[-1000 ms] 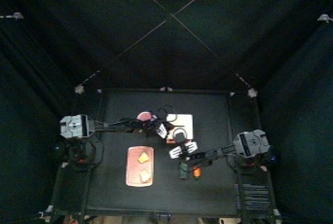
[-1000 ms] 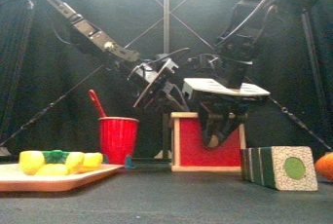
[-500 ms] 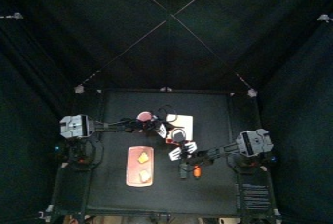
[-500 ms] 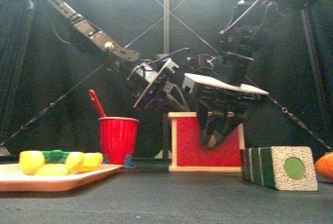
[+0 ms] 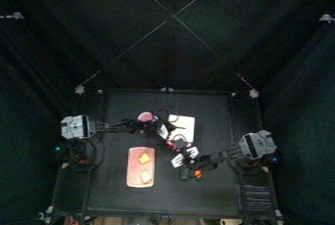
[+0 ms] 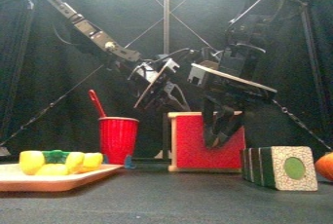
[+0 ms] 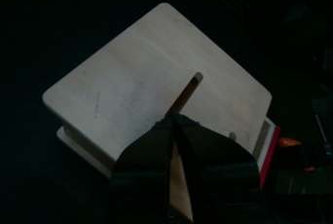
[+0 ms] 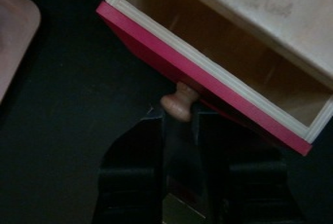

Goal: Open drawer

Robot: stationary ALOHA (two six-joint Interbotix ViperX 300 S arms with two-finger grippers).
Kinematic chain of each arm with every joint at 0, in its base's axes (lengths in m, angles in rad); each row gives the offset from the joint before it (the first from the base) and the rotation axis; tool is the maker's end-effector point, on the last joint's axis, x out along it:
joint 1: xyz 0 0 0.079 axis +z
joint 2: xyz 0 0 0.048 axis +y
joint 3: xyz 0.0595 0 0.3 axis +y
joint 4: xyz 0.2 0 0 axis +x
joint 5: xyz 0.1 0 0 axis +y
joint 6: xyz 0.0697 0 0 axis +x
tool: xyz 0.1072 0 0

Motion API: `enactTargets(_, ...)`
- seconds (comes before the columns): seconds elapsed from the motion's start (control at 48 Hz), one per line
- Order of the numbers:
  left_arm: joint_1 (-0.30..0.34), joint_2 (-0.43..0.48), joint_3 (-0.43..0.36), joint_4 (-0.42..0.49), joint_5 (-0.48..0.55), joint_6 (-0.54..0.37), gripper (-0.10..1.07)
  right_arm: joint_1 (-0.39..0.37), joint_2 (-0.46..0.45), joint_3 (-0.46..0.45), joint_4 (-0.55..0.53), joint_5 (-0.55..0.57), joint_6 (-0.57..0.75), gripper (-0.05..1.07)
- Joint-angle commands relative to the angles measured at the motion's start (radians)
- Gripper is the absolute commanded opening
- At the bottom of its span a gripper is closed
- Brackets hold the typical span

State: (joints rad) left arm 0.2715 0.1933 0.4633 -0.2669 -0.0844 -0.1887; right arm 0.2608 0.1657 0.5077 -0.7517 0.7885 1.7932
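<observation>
The drawer (image 6: 205, 142) is a pale wooden box with a red front, standing mid-table (image 5: 181, 126). In the right wrist view its red-fronted sliding part (image 8: 196, 67) is pulled out, with the hollow inside showing. My right gripper (image 8: 180, 111) has the small round knob (image 8: 180, 99) on that front just off its fingertips. In the front view the right gripper (image 6: 219, 129) hangs before the red face. My left gripper (image 7: 182, 135) rests on the box's flat wooden top (image 7: 143, 82), jaws together, coming in from the left (image 6: 163, 90).
A red cup (image 6: 119, 138) with a stick in it stands left of the drawer. A board with yellow and green pieces (image 6: 53, 165) lies at the front left. A green-and-white box (image 6: 279, 167) and an orange ball (image 6: 325, 166) sit at the front right.
The right arm has drawn back toward the table's front and the red drawer front has come slightly nearer. The left arm has stayed on the box.
</observation>
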Motion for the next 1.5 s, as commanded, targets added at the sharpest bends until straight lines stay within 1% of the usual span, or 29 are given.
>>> enactTargets(0.0, 0.009, -0.002, -0.003, -0.008, 0.009, 0.0, 0.49, 0.04, -0.021, 0.005, 0.025, -0.023, 0.003, 0.44)
enactTargets(0.146, 0.009, -0.002, -0.005, -0.011, 0.009, 0.0, 0.49, 0.055, -0.021, 0.006, 0.025, -0.089, 0.003, 0.44)
enactTargets(0.292, 0.009, -0.002, -0.005, -0.011, 0.009, 0.0, 0.49, 0.055, -0.021, 0.014, 0.038, -0.144, 0.003, 0.43)
enactTargets(0.542, 0.011, 0.0, -0.005, -0.014, 0.009, 0.0, 0.49, 0.055, -0.021, 0.025, 0.057, -0.152, 0.003, 0.43)
enactTargets(0.667, 0.011, 0.0, -0.005, -0.014, 0.009, 0.0, 0.49, 0.055, -0.032, 0.029, 0.048, -0.129, 0.003, 0.43)
enactTargets(0.812, 0.012, 0.0, -0.008, -0.014, 0.009, 0.0, 0.49, 0.048, -0.048, 0.029, 0.028, -0.066, 0.009, 0.43)
enactTargets(1.042, 0.011, -0.005, -0.006, -0.014, 0.009, 0.002, 0.49, 0.032, -0.069, 0.046, 0.025, 0.057, 0.008, 0.43)
enactTargets(1.292, 0.008, -0.021, -0.002, -0.012, 0.011, 0.002, 0.49, 0.038, -0.12, 0.083, 0.04, 0.063, 0.012, 0.43)
enactTargets(1.479, 0.003, -0.049, 0.003, -0.002, 0.011, 0.003, 0.49, 0.06, -0.186, 0.124, 0.061, 0.06, 0.011, 0.43)
